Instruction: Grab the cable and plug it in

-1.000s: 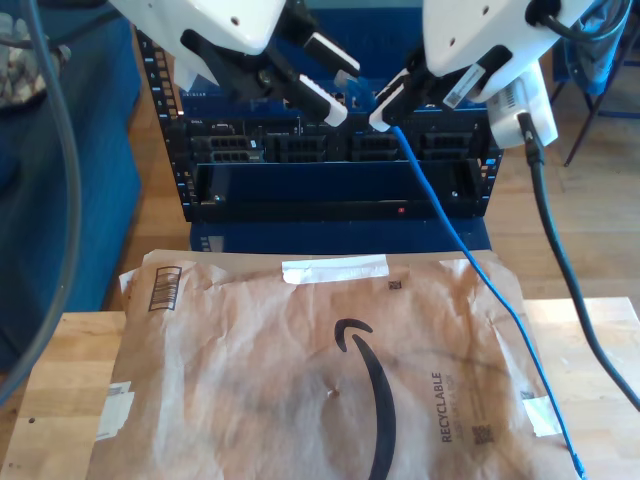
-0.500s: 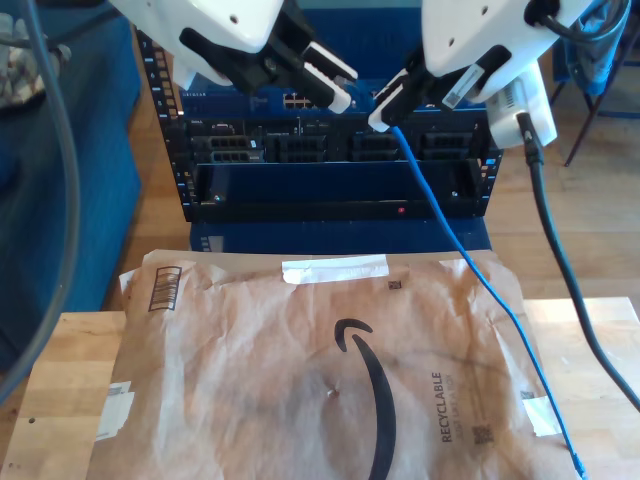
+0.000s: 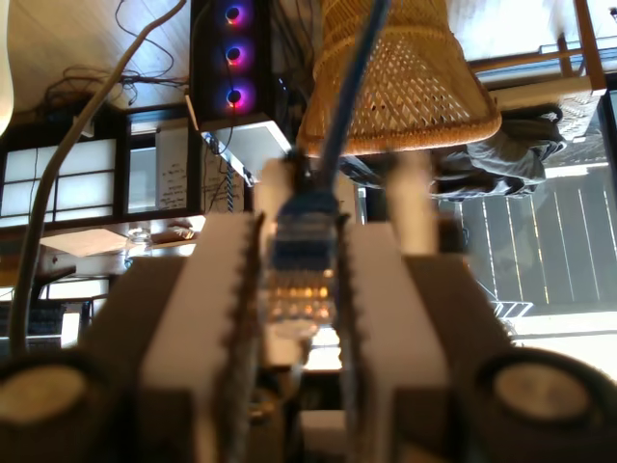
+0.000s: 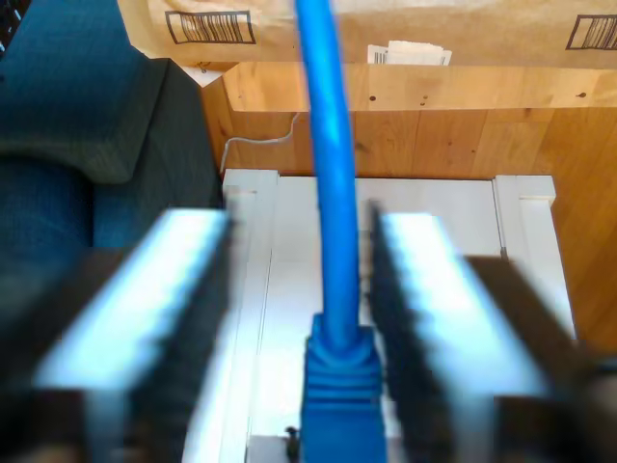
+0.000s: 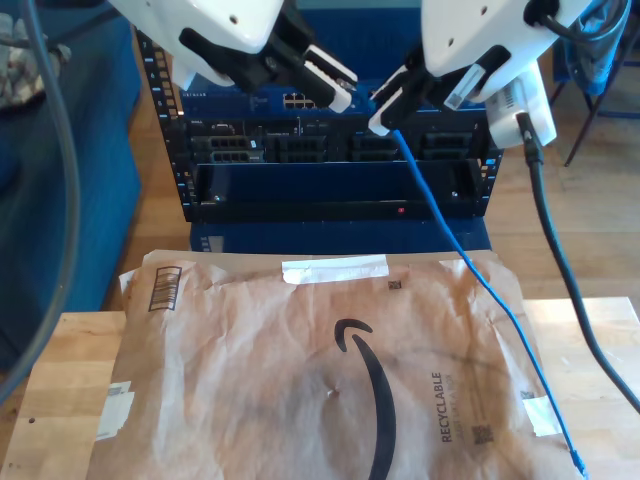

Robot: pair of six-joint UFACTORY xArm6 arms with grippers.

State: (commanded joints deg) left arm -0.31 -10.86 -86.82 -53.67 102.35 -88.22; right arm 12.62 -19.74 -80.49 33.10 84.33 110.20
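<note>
My first claw [image 3: 304, 265] is clamped on the plug end of the long thin bright blue network cable [image 3: 337, 116]. My second claw [image 4: 299, 280] sits open, with the cable running between its blurry pads. In the exterior view the cable drops from the arm on the exterior view's right across the brown paper envelope [image 5: 250, 380].

We see the cable [image 5: 470, 275], thin and bright blue, running taut from above down across the brown paper toward the exterior view's lower right, its blue-clear plug [image 3: 301, 280] pinched between fingers [image 3: 231, 289].
</note>
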